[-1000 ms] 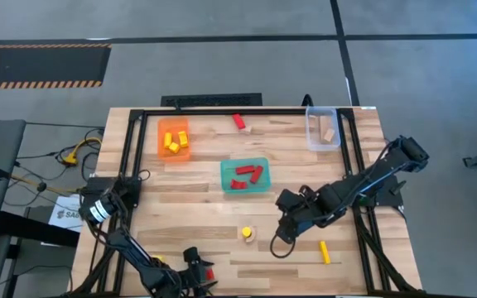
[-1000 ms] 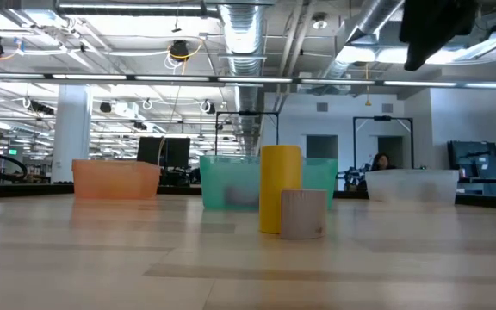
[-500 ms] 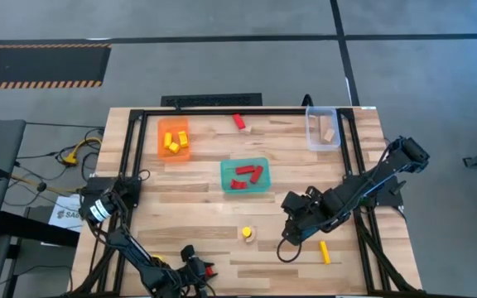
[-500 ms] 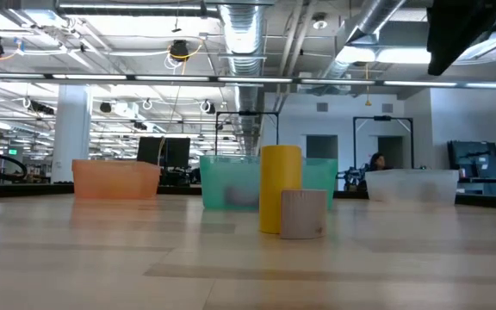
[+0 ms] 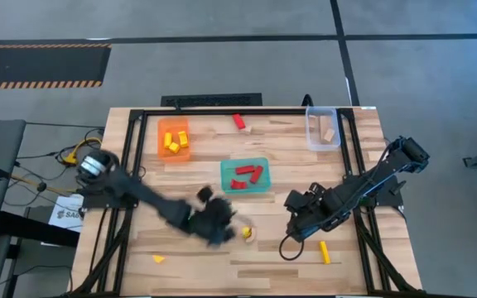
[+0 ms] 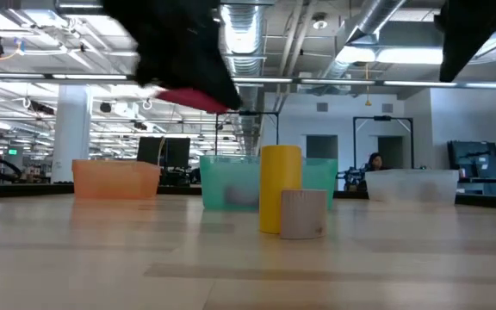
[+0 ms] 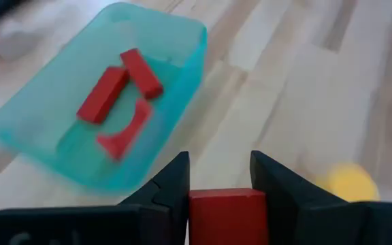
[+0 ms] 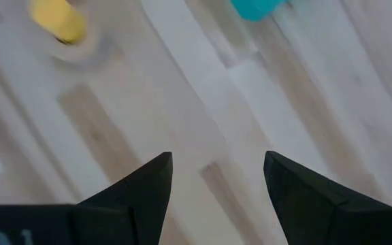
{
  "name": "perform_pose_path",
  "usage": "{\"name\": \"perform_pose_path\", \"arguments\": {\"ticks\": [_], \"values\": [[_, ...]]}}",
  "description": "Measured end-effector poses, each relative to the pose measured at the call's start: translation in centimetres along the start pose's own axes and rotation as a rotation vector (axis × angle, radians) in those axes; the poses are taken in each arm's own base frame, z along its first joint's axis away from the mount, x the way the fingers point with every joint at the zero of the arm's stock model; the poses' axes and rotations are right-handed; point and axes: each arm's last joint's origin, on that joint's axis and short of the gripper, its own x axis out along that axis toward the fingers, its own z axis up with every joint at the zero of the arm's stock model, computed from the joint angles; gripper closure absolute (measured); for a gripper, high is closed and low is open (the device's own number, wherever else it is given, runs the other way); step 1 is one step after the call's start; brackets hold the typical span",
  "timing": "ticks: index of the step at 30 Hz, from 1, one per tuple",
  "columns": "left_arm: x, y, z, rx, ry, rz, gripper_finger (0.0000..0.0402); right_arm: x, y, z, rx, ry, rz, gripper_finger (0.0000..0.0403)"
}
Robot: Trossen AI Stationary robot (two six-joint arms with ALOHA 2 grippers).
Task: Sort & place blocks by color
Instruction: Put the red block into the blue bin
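Red block (image 7: 226,216) clamped in left hand (image 7: 218,178), long axis indiscernible; right hand (image 8: 216,178) open.

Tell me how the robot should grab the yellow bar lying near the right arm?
The yellow bar lies flat on the table, clear of other blocks, just beside the open right gripper. Best guess: come straight down from above and pinch its two long sides at the middle, fingers across the narrow width, so it stays level.
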Motion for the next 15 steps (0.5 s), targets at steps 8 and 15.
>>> {"name": "perform_pose_path", "arguments": {"ticks": [8, 15], "values": [[5.8, 8.9, 9.1, -0.235, -0.014, -0.334, 0.0297, 0.4, -1.8, -1.0, -0.051, 0.067, -0.123, 0.0148], [7.9, 13.5, 10.1, -0.309, 0.031, -0.301, 0.0297, 2.1, -4.7, -2.8, -0.058, 0.079, -0.136, 0.0148]]}}
